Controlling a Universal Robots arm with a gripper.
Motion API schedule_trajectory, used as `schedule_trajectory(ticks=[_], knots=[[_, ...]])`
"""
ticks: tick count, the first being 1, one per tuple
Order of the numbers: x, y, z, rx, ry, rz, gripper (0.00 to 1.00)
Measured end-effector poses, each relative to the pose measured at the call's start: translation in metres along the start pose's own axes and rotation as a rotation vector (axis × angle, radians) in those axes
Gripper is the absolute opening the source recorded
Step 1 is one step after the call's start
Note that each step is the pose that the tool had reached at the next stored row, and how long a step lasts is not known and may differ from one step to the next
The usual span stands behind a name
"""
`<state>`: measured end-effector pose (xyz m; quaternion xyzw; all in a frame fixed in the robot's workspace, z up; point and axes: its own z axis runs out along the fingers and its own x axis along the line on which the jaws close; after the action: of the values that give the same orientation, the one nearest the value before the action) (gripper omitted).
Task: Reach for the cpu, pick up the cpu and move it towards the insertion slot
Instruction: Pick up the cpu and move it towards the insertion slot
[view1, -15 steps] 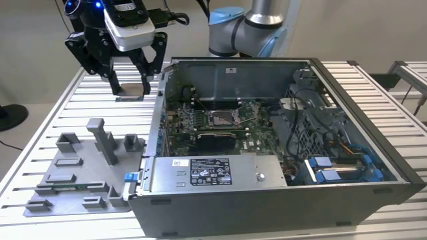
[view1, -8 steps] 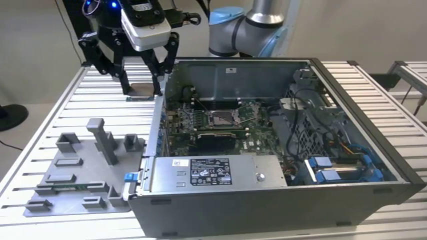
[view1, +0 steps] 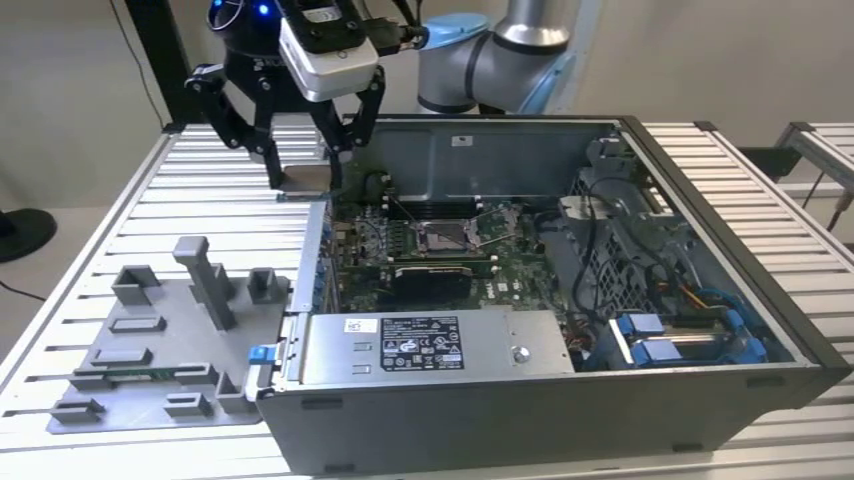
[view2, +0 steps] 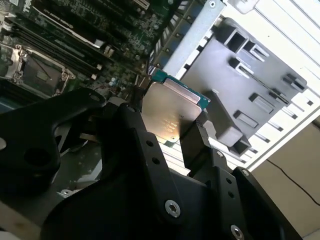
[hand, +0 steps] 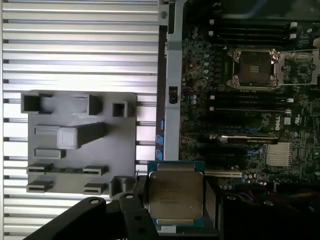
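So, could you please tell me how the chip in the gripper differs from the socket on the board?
The chip is held up between the gripper's fingers; the socket sits fixed on the green board. The chip's face is a plain silvery plate; the socket is a metal frame around a dark centre. Both are square with green around them.

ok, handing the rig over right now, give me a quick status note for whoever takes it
Gripper: shut on the cpu, held between its fingers, lifted off the table.
Position: in the exterior view the gripper is at the left wall of the open computer case, not yet over the board.
Insertion slot: open and unfilled, dark centre visible.
Grey fixture plate: on the table beside the case.
Done: reach, pick. Left: carry to the slot.
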<state>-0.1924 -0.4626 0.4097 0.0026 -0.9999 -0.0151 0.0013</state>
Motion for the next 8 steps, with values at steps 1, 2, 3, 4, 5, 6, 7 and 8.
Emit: schedule_trajectory(ticks=[1, 2, 3, 4, 5, 6, 7, 8], knots=[[-0.0025, 0.0000, 0.0000, 0.0000, 0.0001, 0.000, 0.00], [-0.0049, 0.0000, 0.0000, 0.0000, 0.0002, 0.000, 0.00], [-0.0075, 0.0000, 0.0000, 0.0000, 0.0004, 0.000, 0.00], [-0.0100, -0.0001, 0.0000, 0.0000, 0.0006, 0.000, 0.00], [-0.0124, -0.0001, 0.0000, 0.0000, 0.0007, 0.000, 0.00], [-0.0148, -0.0001, 0.0000, 0.0000, 0.0009, 0.000, 0.00], [-0.0170, -0.0001, 0.0000, 0.0000, 0.0010, 0.000, 0.00], [-0.0190, -0.0001, 0.0000, 0.0000, 0.0010, 0.000, 0.00]])
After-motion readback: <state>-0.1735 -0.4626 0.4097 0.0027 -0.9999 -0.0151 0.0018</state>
